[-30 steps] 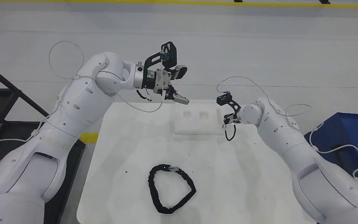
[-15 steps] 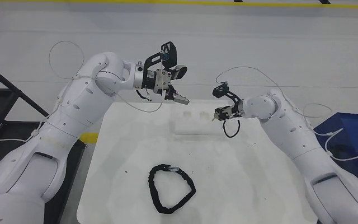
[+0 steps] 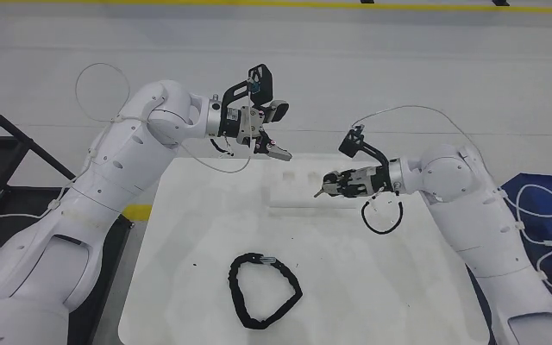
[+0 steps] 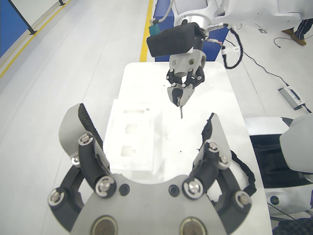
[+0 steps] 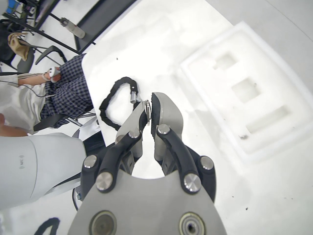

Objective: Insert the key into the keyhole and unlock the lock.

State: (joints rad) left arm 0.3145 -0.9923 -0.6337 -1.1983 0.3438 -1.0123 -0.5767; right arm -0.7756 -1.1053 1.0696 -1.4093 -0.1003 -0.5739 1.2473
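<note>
Top view: right gripper (image 3: 326,187) hangs by the foam tray (image 3: 285,203), chain lock (image 3: 263,289) well apart, nearer the robot. Left wrist: left gripper (image 4: 146,113) gapes wide, empty; the key (image 4: 181,110) juts from the other's pinched tips. Right wrist: only the key's head is clamped, so it may twist or slip on insertion, and the unheld chain lock could skid.

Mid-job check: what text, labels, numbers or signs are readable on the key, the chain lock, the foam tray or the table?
key, pinched in the right tool: no marking can be made out, too small.
chain lock: no print visible on the black sleeve or the metal end.
foam tray: none.
table: none.
wall panel in the room behind: a small printed logo, not on any task item.
</note>
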